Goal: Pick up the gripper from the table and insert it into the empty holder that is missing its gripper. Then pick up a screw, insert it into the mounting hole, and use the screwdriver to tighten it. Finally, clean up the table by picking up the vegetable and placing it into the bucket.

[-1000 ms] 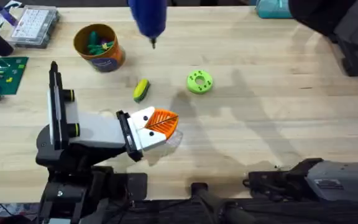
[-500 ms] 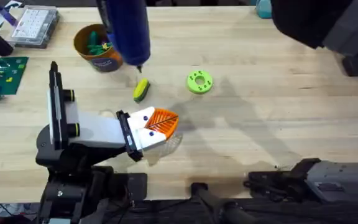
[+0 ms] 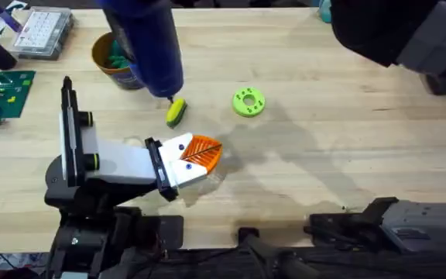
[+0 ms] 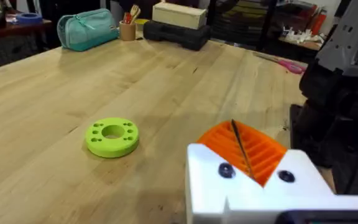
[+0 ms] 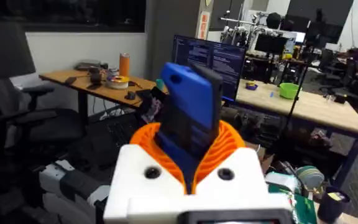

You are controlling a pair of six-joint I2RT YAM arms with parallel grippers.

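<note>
Seen from overhead, the blue screwdriver (image 3: 149,43) looms large, tilted, with its tip just above the vegetable (image 3: 176,113), a yellow-and-green corn lying on the table (image 3: 324,155). In the right wrist view my right gripper (image 5: 191,149) is shut on the screwdriver (image 5: 191,112). The grey holder (image 3: 118,161) stands at the left, and the white-and-orange gripper (image 3: 192,155) sits at its black clamp face. My left gripper (image 4: 241,140) shows white bases and orange fins pressed together, holding nothing. The screwdriver covers part of the orange bucket (image 3: 108,63).
A green disc with holes (image 3: 248,101) lies right of the corn and also shows ahead of the left fingers (image 4: 112,137). A clear parts box (image 3: 41,31) and a green board (image 3: 2,93) sit at the far left. My right arm (image 3: 393,27) hangs dark and blurred at the upper right.
The screwdriver has swung left and toward the front, from over the back of the table to above the corn, and now covers part of the bucket. Holder, corn and disc have not moved.
</note>
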